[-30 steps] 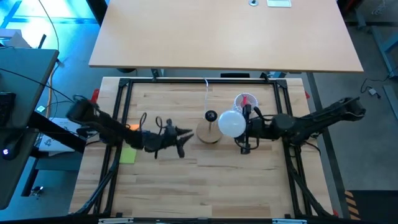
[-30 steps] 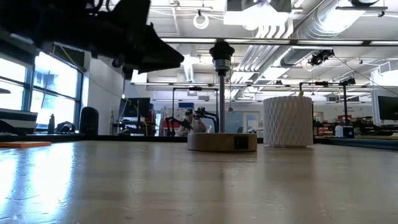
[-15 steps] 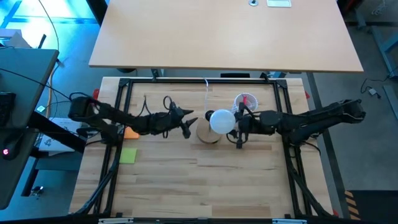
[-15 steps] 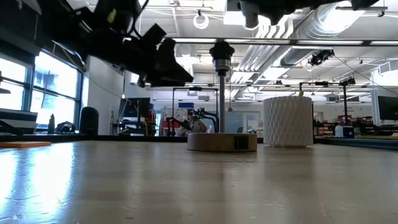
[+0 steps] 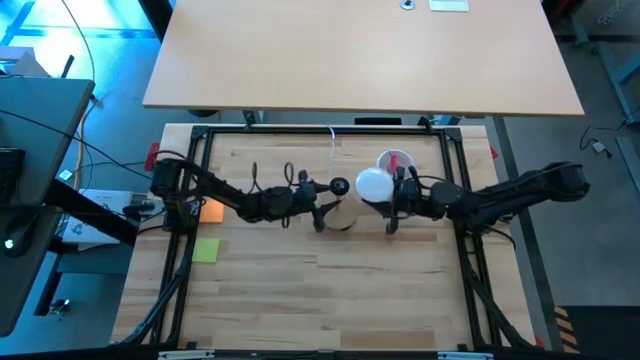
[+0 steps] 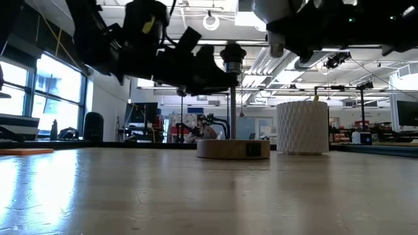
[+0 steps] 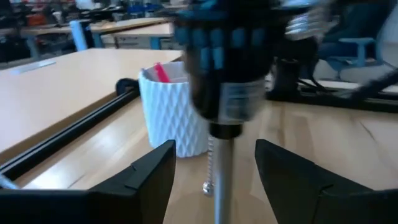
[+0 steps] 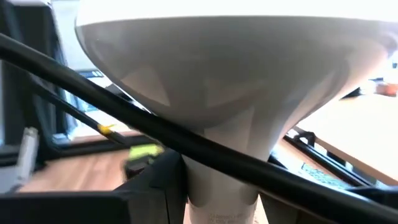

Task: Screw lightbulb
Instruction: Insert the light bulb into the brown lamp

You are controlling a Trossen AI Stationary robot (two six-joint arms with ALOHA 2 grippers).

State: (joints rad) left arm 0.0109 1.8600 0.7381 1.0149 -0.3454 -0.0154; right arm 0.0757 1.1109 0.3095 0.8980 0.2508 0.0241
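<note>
The lightbulb (image 8: 236, 81) is cut off at the right wrist view's top; its white neck is in view.

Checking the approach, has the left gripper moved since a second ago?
Yes. In the high view the left gripper has moved toward the lamp base, from well left of it to right beside its socket stem, jaws open around the stem.

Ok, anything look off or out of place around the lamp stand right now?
Nothing stands out. The lamp stand sits upright on its wooden base, the white cup stands upright beside it, and the right gripper holds the lightbulb intact.
</note>
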